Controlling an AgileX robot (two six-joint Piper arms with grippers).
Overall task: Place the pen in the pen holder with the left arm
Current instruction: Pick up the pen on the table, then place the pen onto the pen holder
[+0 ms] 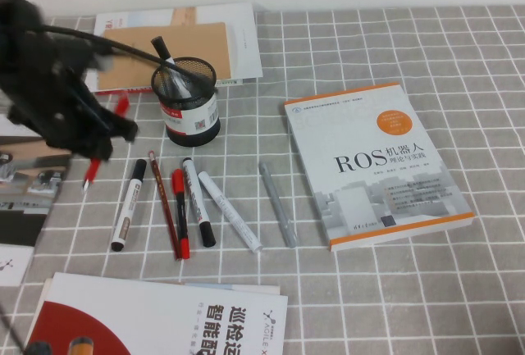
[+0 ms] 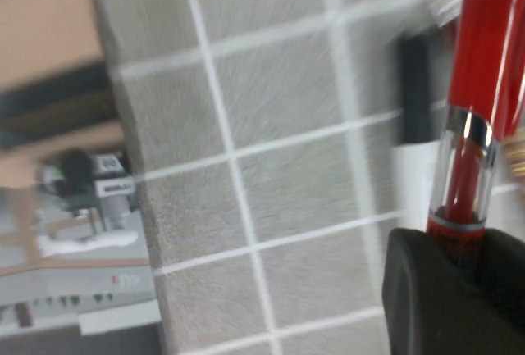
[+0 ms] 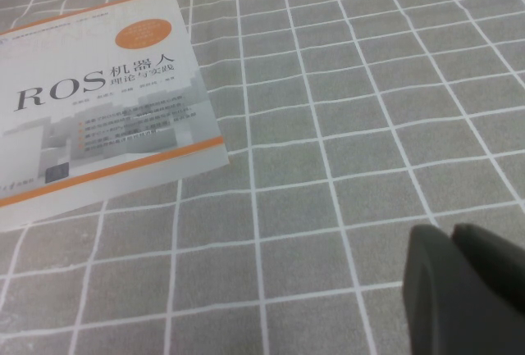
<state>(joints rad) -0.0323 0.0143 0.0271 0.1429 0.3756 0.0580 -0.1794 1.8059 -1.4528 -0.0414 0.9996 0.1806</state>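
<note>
Pen (image 1: 104, 137): clamped in left gripper (image 1: 98, 138), lifted over the table's left edge, tip down, left of holder (image 1: 187, 99).
Holder: upright toward the far-left area, one marker (image 1: 164, 52) already inside.
Right gripper (image 3: 467, 285): out of the high view, over bare cloth near book (image 3: 98, 101), fingers together, nothing held.
Risk: pen is judged liable to catch the rim, tipping the holder.

The bulky matte black left arm (image 1: 45, 76) trails a loose black cable (image 1: 115, 46); its black left gripper (image 1: 102, 138) and the right gripper (image 3: 467, 285) have rounded dark pads.
</note>
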